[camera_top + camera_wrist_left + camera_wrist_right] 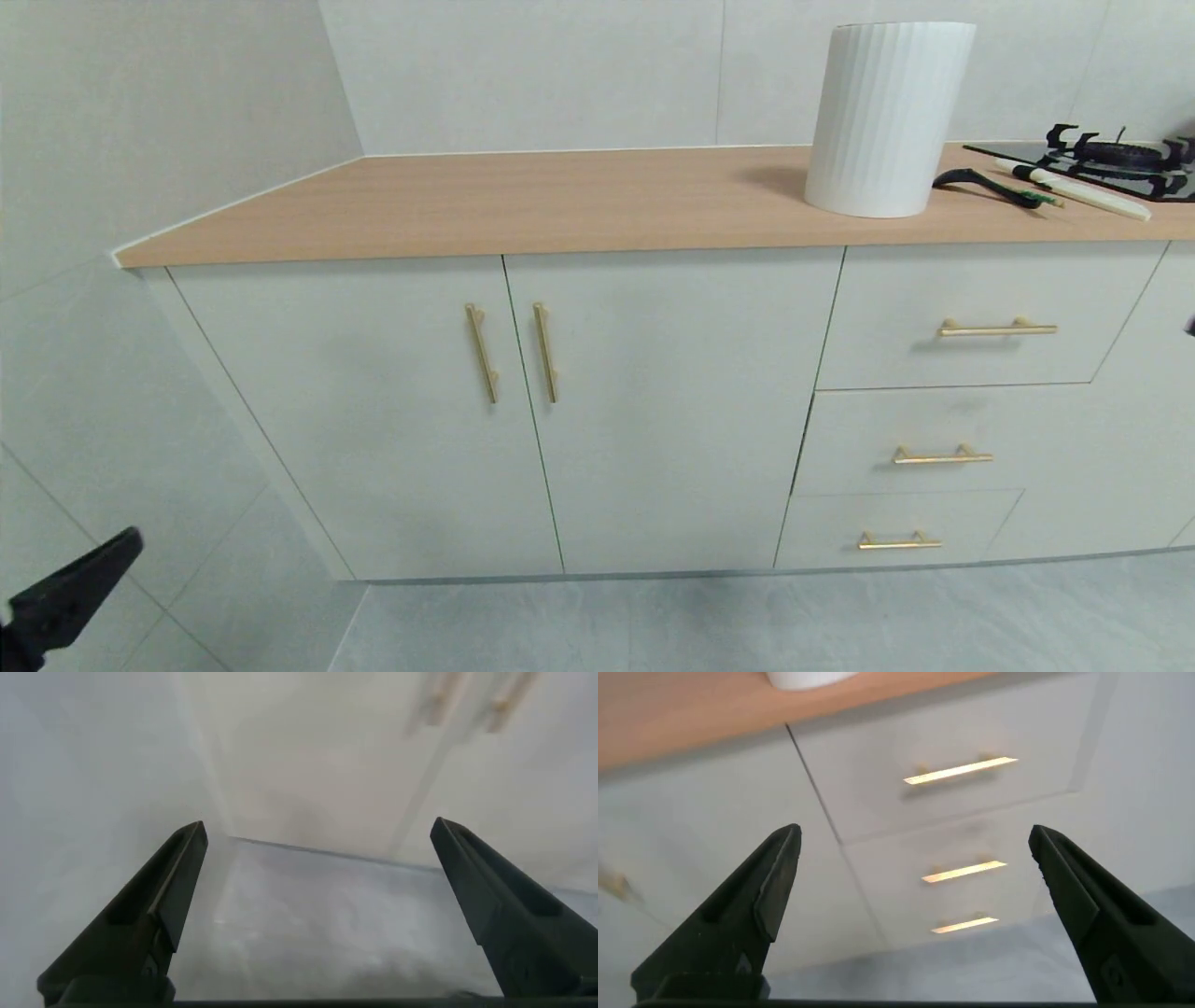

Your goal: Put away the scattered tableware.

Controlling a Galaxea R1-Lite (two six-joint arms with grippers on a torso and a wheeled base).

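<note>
On the wooden countertop (523, 201) at the right lie a black utensil (991, 186) and a long white-handled utensil (1083, 191), beside a tall white ribbed container (887, 117). My left gripper (318, 829) is open and holds nothing; it hangs low near the floor before the cabinet base, and one of its black fingers (79, 588) shows at the head view's lower left. My right gripper (913, 833) is open and holds nothing, facing the drawer stack below the counter, well short of the utensils.
A black hob (1120, 154) sits at the counter's far right. Below are two cabinet doors with gold handles (482, 353) and three drawers (960, 769) with gold pulls. Tiled walls close the left side. Grey floor (747, 625) lies in front.
</note>
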